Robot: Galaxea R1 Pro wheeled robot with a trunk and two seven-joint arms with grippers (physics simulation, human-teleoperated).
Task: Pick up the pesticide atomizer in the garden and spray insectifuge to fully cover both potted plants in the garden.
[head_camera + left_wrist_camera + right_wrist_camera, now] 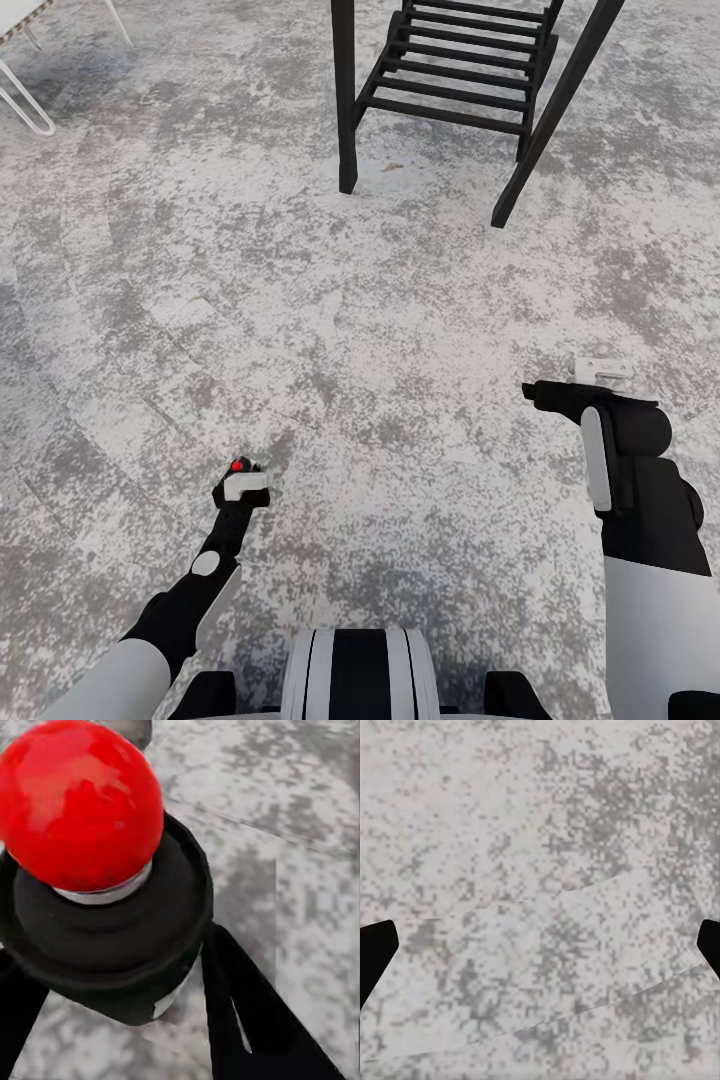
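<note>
**Atomizer in hand, plants yet to be found**

At the far left edge stands a white wire-framed chair (22, 95) on the round patio of mottled grey stone (300, 300). Nearer me, the left gripper (240, 484) has its jaws closed on the pesticide atomizer (238, 466), a slim dark bottle with a red ball tip, held upright and low, presumably so the nozzle is ready to aim once a plant is reached. From the head camera only a red dot shows; the left wrist camera gives the glossy red tip (79, 802), the black collar beneath it and one dark finger (247, 1020) pressed alongside. Ahead, a black slatted chair (460, 70) blocks the way. At right, the right gripper (570, 385) hovers over bare paving, jaws spread wide with nothing between them, as its own camera confirms. I'd say the robot is standing still.
</note>
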